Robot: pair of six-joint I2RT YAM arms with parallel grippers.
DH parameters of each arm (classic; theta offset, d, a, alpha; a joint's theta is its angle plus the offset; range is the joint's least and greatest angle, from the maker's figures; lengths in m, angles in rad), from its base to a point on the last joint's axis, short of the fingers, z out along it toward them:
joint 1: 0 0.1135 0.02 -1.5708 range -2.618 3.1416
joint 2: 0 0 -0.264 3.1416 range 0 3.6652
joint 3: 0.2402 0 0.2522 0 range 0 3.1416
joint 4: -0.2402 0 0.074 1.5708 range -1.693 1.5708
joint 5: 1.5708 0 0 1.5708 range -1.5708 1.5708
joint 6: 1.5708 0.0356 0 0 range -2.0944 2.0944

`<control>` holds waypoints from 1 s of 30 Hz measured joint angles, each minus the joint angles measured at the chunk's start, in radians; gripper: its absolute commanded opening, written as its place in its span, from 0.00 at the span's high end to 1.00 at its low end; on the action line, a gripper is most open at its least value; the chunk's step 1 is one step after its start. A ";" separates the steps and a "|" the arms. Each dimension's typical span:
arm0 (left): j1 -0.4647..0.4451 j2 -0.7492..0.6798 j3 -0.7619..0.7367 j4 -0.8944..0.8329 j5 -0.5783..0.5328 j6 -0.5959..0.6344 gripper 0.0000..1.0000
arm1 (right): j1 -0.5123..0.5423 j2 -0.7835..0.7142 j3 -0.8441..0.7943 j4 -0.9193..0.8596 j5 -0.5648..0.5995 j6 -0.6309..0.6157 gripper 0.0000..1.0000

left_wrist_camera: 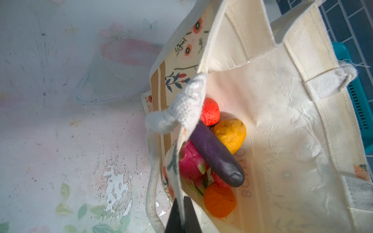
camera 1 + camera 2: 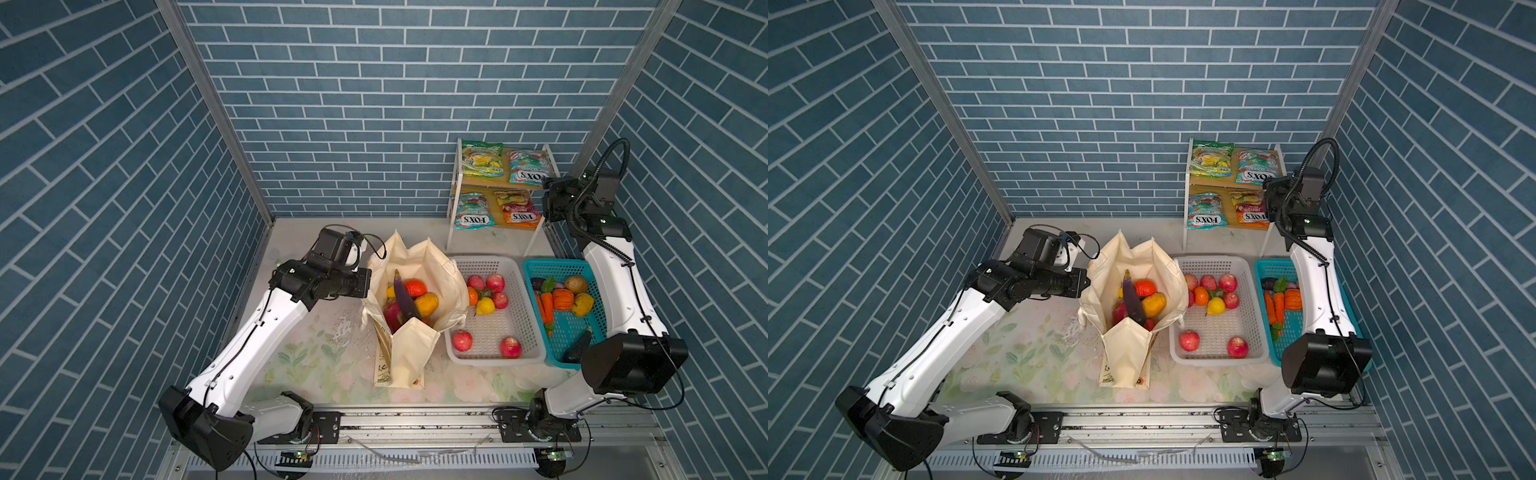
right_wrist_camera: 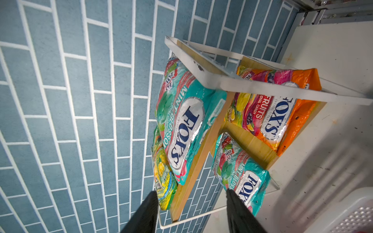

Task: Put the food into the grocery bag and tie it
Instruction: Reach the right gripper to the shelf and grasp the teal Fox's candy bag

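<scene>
The left gripper (image 1: pixel 182 203) clamps its jaws tight on the cloth edge of the grocery bag (image 1: pixel 282 121), at the left side of the rim. The bag stands upright mid-table with its mouth gaping. Deep below the rim lie a purple eggplant (image 1: pixel 216 153), a pink dragon fruit (image 1: pixel 190 161), an orange (image 1: pixel 219 199) and a yellow fruit (image 1: pixel 230 134).

The bag's right wall presses against the white basket (image 2: pixel 490 362), where red apples (image 2: pixel 462 340) sit. The teal basket (image 2: pixel 561 332) stands just beside that, partly under the right arm.

The right gripper (image 3: pixel 190 198) hovers before the two-shelf rack (image 3: pixel 201 72) at the back right corner. Its fingers are spread with nothing between them. Four FOX'S packets (image 3: pixel 181 125) lie on the rack, two to a shelf.

Bare table (image 2: pixel 316 361) stretches left of and in front of the bag.
</scene>
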 measured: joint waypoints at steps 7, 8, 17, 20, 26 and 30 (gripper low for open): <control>0.001 0.016 0.000 0.012 0.002 0.006 1.00 | -0.011 0.079 0.063 0.015 -0.025 0.053 0.45; 0.001 0.021 0.000 0.016 0.003 0.006 1.00 | -0.013 0.091 0.072 0.017 -0.029 0.061 0.46; 0.001 0.041 0.000 0.029 0.011 0.010 1.00 | -0.023 0.155 0.084 0.030 -0.053 0.102 0.53; 0.003 0.041 0.000 0.029 0.011 0.011 1.00 | -0.024 0.157 0.084 0.037 -0.054 0.114 0.58; 0.005 0.041 0.000 0.029 0.011 0.011 1.00 | -0.025 0.157 0.084 0.064 -0.062 0.140 0.67; 0.005 0.041 0.000 0.029 0.013 0.014 1.00 | -0.026 0.157 0.084 0.074 -0.063 0.150 0.73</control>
